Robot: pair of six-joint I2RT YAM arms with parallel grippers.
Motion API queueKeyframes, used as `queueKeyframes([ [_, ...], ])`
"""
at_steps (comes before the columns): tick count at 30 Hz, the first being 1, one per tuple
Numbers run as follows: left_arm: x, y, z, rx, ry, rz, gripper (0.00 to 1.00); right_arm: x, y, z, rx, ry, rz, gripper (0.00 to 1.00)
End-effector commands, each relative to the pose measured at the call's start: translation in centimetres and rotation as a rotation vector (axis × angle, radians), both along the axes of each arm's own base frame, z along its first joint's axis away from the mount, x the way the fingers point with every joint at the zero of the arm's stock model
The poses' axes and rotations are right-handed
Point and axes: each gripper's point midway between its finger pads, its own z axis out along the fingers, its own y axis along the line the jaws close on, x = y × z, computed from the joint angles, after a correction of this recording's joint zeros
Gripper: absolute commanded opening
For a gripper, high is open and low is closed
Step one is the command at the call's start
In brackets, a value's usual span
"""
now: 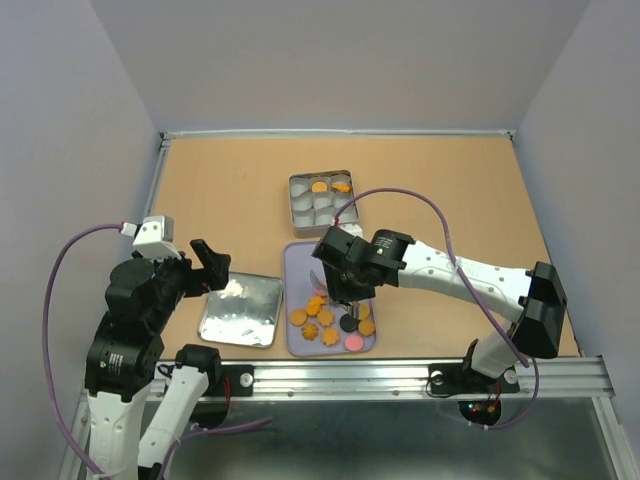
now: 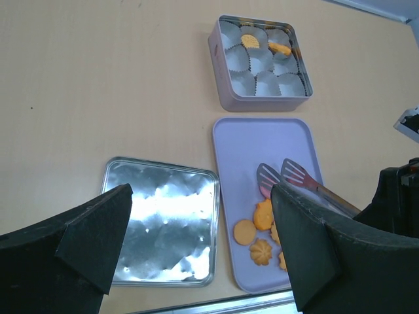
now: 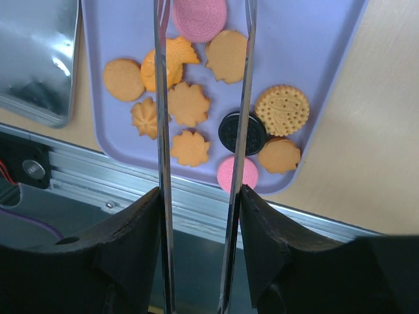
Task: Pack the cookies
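Over the lilac plastic tray (image 1: 300, 265) of orange, pink and black cookies (image 3: 190, 104), slim metal tongs (image 2: 298, 175) are being clenched by the right gripper (image 3: 200, 196); the left gripper (image 2: 200, 203) is being held wide open.

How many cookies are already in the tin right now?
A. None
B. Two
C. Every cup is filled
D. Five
B: in the left wrist view a ridged round cookie and an orange cookie beside it sit at the far side of the tin; the other paper cups are empty.
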Motion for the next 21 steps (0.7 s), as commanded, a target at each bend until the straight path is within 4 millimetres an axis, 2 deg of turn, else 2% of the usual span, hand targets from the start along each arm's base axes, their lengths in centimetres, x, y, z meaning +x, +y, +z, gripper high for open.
queueKeyframes([
  [1, 0.4, 0.1, 1.2, 0.005, -0.047, 0.002, 0.99, 0.2, 0.8, 0.8, 0.068, -0.029, -0.040, 0.53],
  [16, -0.6, 0.5, 1.7, -0.005, -0.091, 0.021, 0.99, -3.3, 2.5, -0.5, 0.053, 0.027, 0.024, 0.52],
  [21, -0.6, 0.5, 1.7, -0.004, -0.095, 0.017, 0.99, -3.4, 2.8, -0.7, 0.038, 0.025, 0.025, 0.47],
])
